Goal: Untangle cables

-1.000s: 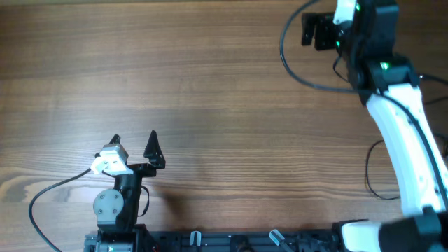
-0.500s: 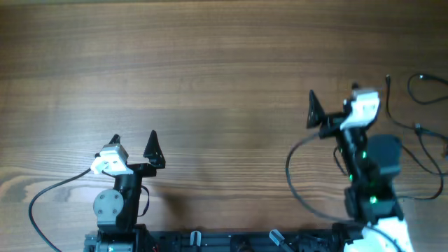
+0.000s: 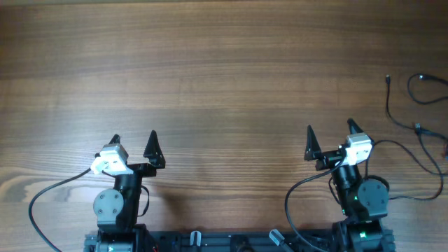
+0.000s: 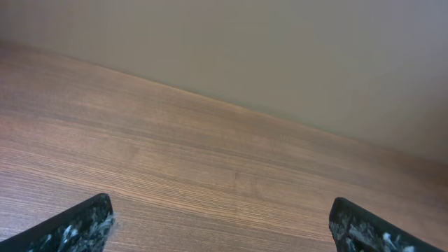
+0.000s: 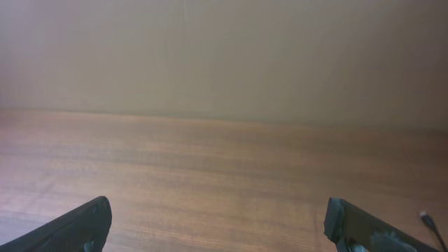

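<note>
Pulling the right gripper [image 3: 330,127] from the far right corner back to the table's [image 3: 224,70] near edge, wide open and empty like the left gripper [image 3: 134,136], leaving the cables [image 3: 417,128] loose by the right edge, likely untangled.

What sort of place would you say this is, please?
Probably a robotics lab bench, though little of the room shows: a left arm and a right arm mounted at one edge of a wood-grain table, a plain wall behind it, and thin black cables lying near its right edge.
</note>
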`<state>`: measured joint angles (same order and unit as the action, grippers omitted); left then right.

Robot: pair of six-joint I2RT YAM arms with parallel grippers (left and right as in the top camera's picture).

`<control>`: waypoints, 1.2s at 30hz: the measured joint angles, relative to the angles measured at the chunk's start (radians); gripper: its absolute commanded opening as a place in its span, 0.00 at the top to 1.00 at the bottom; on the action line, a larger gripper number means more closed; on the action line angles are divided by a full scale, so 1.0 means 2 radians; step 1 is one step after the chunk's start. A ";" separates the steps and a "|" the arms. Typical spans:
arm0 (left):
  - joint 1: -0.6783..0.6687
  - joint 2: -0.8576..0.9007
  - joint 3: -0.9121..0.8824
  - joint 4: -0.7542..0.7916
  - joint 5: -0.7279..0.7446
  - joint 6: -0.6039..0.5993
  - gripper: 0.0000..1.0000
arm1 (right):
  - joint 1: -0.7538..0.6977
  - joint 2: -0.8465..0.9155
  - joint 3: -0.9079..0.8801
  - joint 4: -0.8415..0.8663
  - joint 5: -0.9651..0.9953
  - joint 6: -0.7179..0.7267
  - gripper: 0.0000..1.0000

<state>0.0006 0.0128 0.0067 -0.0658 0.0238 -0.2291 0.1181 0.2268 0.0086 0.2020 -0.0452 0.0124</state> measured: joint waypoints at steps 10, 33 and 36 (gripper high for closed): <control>0.000 0.000 0.000 0.000 0.000 0.000 0.00 | 0.000 -0.103 -0.001 -0.101 -0.001 -0.004 0.00; 0.000 0.000 0.000 0.000 0.000 0.000 0.00 | 0.000 -0.103 -0.001 -0.101 -0.001 -0.009 0.00; 0.000 0.000 0.000 0.000 0.000 0.000 0.00 | 0.000 -0.103 -0.001 -0.101 -0.001 -0.009 0.00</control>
<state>0.0006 0.0135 0.0067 -0.0662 0.0238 -0.2291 0.1181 0.0208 0.0063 -0.0006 -0.0479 -0.0063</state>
